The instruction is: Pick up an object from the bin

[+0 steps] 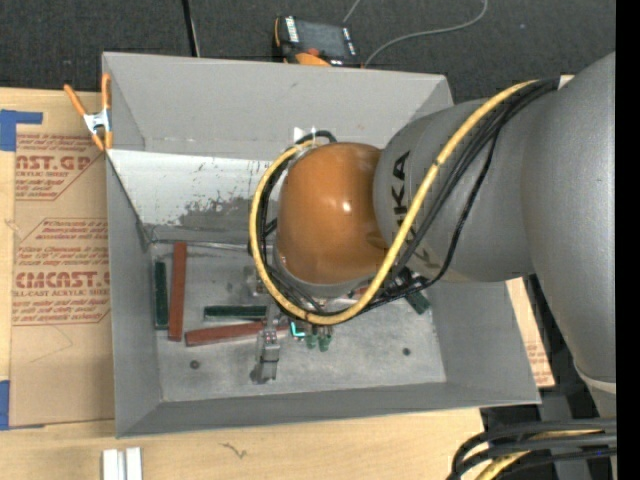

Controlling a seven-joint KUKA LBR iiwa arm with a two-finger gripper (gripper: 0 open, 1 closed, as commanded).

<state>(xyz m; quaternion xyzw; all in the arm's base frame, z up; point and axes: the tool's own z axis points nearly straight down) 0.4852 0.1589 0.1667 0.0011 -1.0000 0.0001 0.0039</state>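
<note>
My gripper (pixel 268 356) pokes out below the arm's orange dome, low over the bin floor near the front middle. Its tip is beside the right end of a red-brown flat stick (pixel 222 334) that lies almost level on the floor. Just above that stick lies a short dark green stick (pixel 234 313). Nothing can be seen held in the gripper.
At the left of the bin floor a second red-brown stick (pixel 178 286) and a dark green stick (pixel 160 294) lie side by side, running front to back. A small teal piece (pixel 418 302) peeks out below the dome, just right of the gripper. The arm covers the bin's middle and right.
</note>
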